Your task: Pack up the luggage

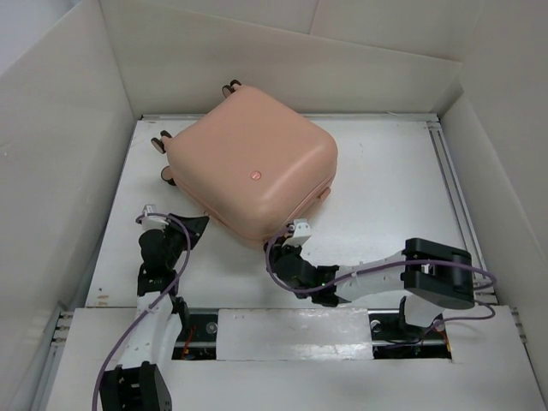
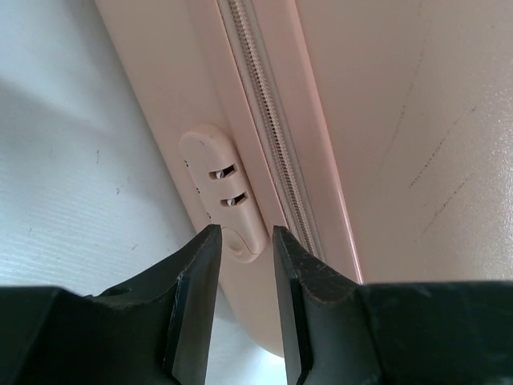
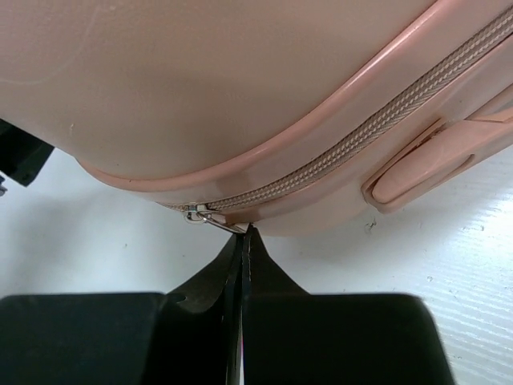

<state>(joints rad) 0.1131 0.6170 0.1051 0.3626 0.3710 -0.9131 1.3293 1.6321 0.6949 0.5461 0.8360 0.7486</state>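
The peach-pink luggage (image 1: pixel 254 160) lies flat and closed on the white table, wheels (image 1: pixel 163 142) toward the far left. My right gripper (image 1: pixel 287 246) is at its near edge, shut on the metal zipper pull (image 3: pixel 216 220), pinched at the very fingertips (image 3: pixel 244 241). The zipper (image 3: pixel 361 132) runs along the seam above. My left gripper (image 1: pixel 199 225) is at the luggage's near-left side, jaws open a little, its tips (image 2: pixel 240 241) on either side of the end of a pink lock block (image 2: pixel 220 188) beside the zipper (image 2: pixel 268 120). It holds nothing.
White cardboard walls (image 1: pixel 60 145) enclose the table on the left, back and right. A pink moulded bump (image 3: pixel 421 168) sits on the shell below the zipper. Bare white table surface (image 1: pixel 385 180) lies right of the luggage.
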